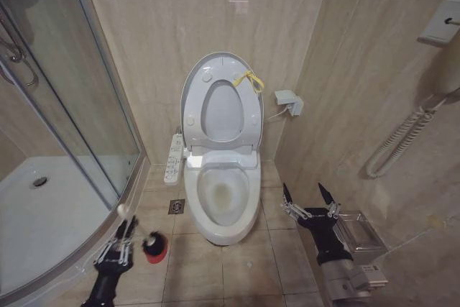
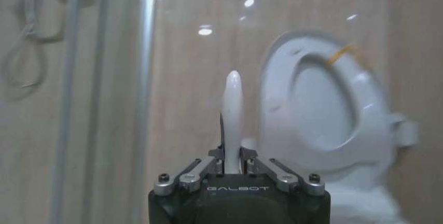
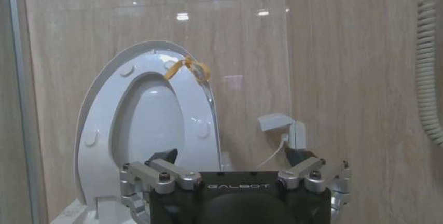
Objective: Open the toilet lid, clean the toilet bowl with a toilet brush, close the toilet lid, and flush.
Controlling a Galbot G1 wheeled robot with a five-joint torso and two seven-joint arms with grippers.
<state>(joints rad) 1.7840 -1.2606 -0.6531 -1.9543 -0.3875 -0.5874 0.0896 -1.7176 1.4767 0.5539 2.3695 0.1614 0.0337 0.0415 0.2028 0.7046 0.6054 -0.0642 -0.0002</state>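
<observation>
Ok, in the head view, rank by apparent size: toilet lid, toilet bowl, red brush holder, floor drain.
1. Toilet lid, raised against the wall.
2. Toilet bowl, close to the lid in size; it sits nearer the camera, so the order of these two is unsure.
3. Red brush holder.
4. Floor drain, smallest.

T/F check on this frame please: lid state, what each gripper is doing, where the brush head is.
1. The toilet lid is raised against the wall. True.
2. The left gripper is shut on the toilet brush handle. True.
3. The brush head is inside the toilet bowl. False: it sits at the mouth of the red holder on the floor.
4. The right gripper holds the yellow ribbon. False: it is open and empty, right of the bowl.
</observation>
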